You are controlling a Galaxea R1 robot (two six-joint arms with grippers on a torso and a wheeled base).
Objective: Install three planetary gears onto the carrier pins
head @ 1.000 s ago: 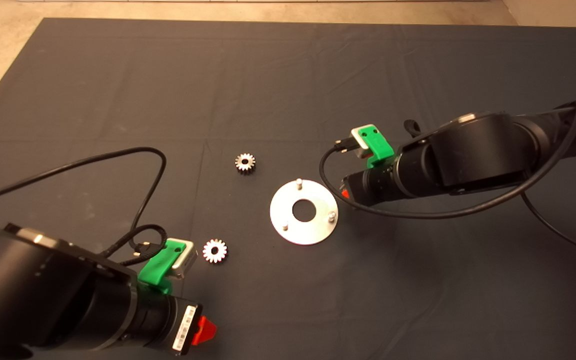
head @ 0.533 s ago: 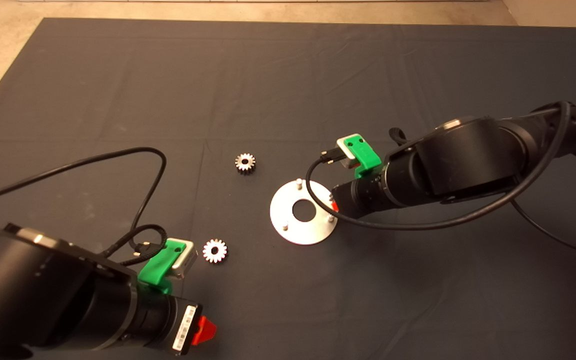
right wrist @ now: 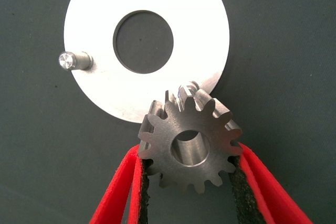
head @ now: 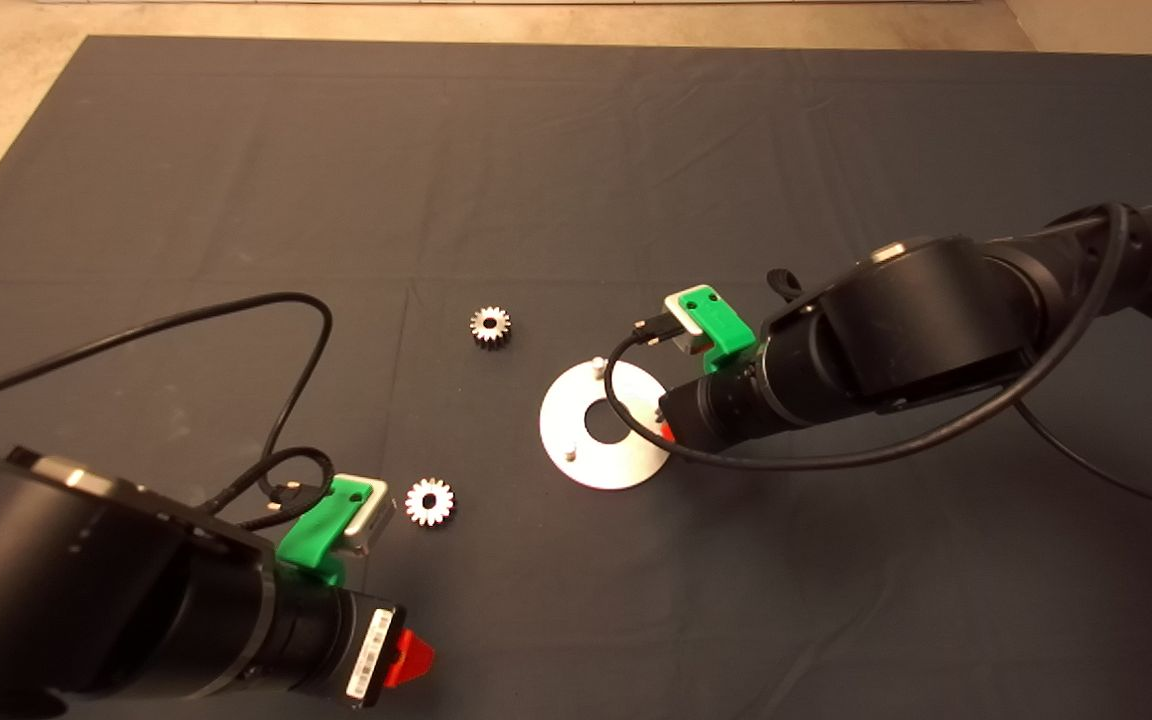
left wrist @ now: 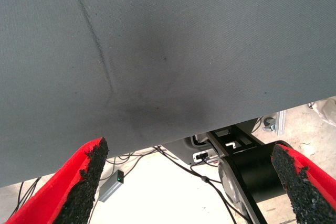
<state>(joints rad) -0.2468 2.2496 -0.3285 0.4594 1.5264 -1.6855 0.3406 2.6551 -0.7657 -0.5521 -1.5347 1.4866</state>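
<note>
The silver disc (head: 566, 420) lies mid-mat with two carrier pins showing (head: 597, 363) (head: 570, 455); the third is hidden under my right arm. My right gripper (head: 666, 430) hangs over the disc's right edge, shut on a planetary gear (right wrist: 189, 142). In the right wrist view the gripper (right wrist: 190, 155) holds the gear flat just short of the third pin (right wrist: 185, 92), whose top peeks past the gear's rim. The disc (right wrist: 205, 30) and the other two pins show beyond. Two more gears lie on the mat (head: 489, 326) (head: 429, 501). My left gripper (head: 411, 660) is parked at the lower left, open (left wrist: 191, 182).
A black cable (head: 236, 310) loops over the mat left of the gears. The left wrist view looks past the mat's edge (left wrist: 157, 145) at the floor, with a black stand (left wrist: 252, 166) and cables there.
My right arm has moved left with the gear, from beside the disc to over its right edge, hiding the third pin. The left arm and loose gears have not moved.
</note>
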